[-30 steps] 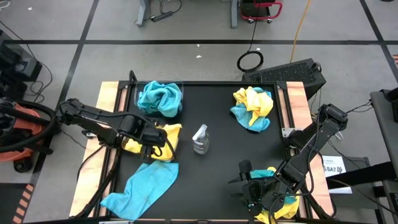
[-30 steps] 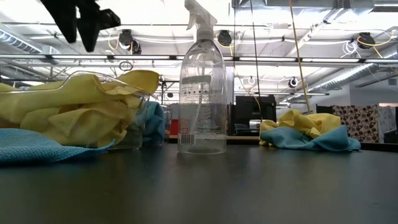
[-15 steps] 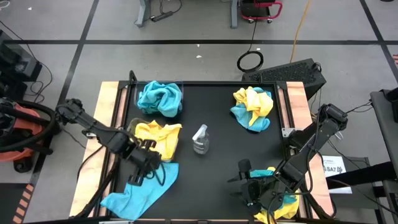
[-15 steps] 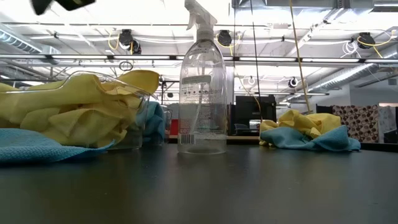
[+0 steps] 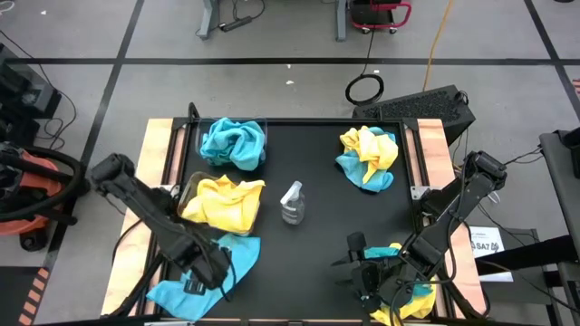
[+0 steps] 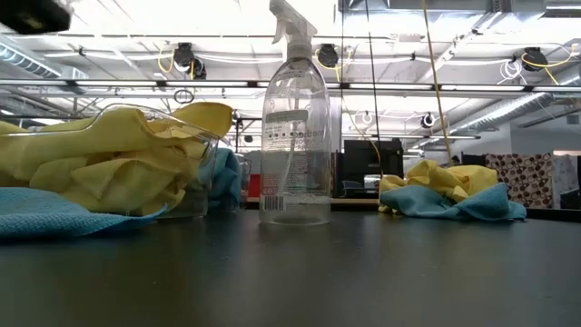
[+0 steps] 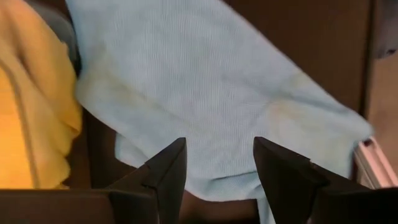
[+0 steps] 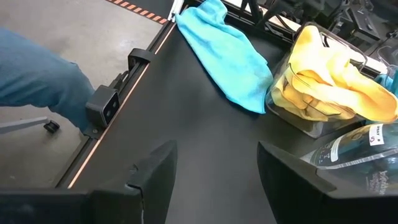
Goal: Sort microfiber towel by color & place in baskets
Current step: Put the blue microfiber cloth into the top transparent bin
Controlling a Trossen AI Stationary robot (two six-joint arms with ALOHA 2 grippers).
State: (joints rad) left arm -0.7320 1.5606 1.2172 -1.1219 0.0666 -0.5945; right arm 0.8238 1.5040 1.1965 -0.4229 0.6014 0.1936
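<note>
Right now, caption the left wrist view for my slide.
Left tool, open, hovers above the flat blue towel beside the yellow towels.

A teal towel (image 5: 204,269) lay spread flat at the table's near left corner, just beside a clear tub (image 5: 220,203) heaped with crumpled yellow towels (image 5: 227,199). Behind that tub, a second tub (image 5: 233,143) held bunched teal towels (image 5: 231,140). At the far right, a yellow towel (image 5: 370,145) lay tangled over a teal one (image 5: 361,172). Another yellow-and-teal heap (image 5: 403,299) sat at the near right edge.
</note>
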